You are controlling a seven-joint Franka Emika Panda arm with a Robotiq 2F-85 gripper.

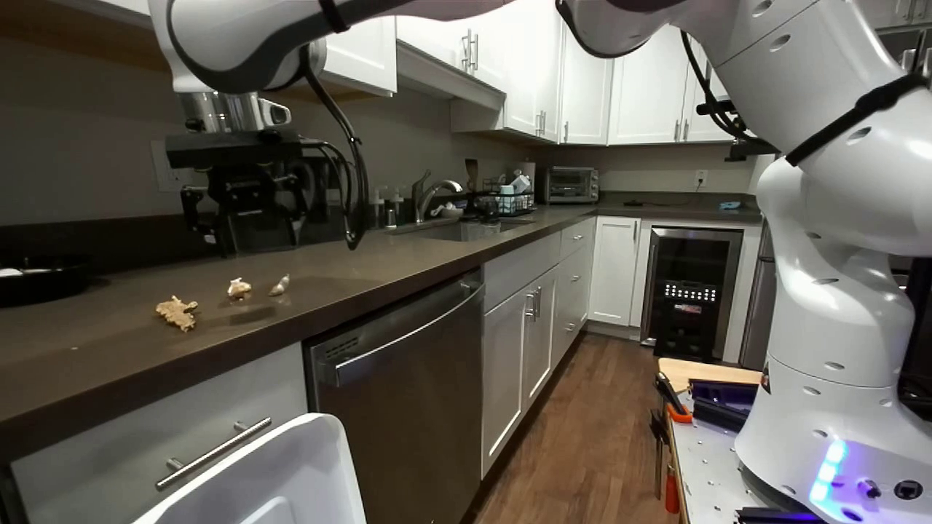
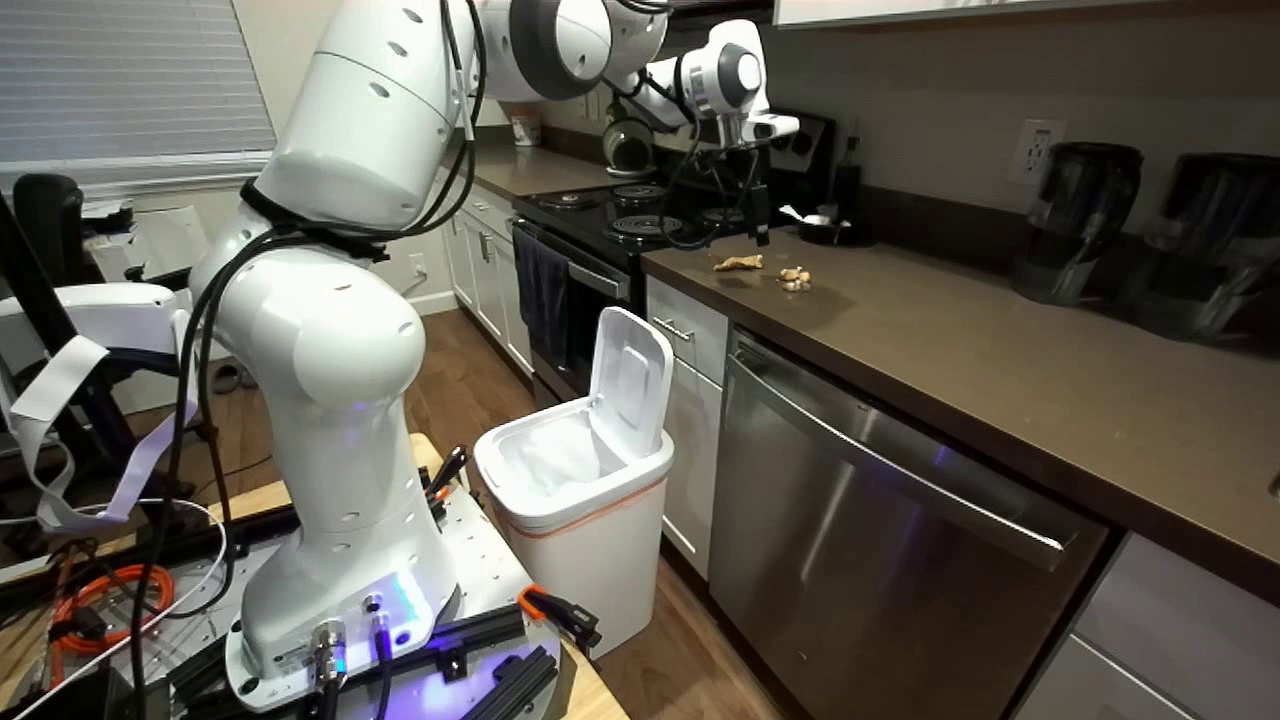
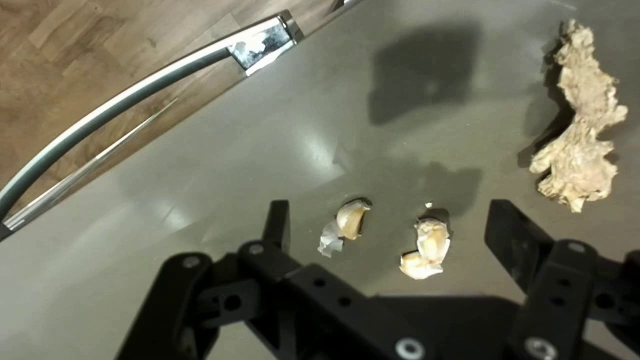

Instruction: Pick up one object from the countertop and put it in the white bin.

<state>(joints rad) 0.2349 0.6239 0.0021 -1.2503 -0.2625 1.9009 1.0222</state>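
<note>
In the wrist view we see the end effector (image 3: 391,220) spread wide — its two dark fingers (image 3: 517,245) stand well apart. In both exterior views it hangs above the brown worktop (image 2: 960,335), clear of the surface.

Between the fingertips, as we look down, lie a single garlic clove (image 3: 351,218) on the left, with a flake of papery skin (image 3: 331,239) just beside it, and a pair of cloves (image 3: 427,254) to the right, the two touching each other. Farther right, outside the spread, rests a knobbly tan root (image 3: 580,160), apart from the garlic. All of these lie on the worktop, toward its near edge.

The white bin (image 2: 595,565) stands on the floor (image 2: 668,648) in an exterior view, between the mounting bench (image 2: 487,545) on the left and a white cabinet (image 2: 695,435) on the right. Its lid (image 2: 632,380) is raised, and we can see a white liner (image 2: 555,455) inside. To the right of the bin we find the steel dishwasher (image 2: 880,540), and on the far side the black stove (image 2: 590,215). Farther right along the worktop, two dark jugs (image 2: 1080,215) stand side by side.

A black dish (image 1: 51,285) sits at the left in an exterior view, farther back than the root. The arm (image 2: 330,400) reaches across from the bench — a blue light glows at its base.
</note>
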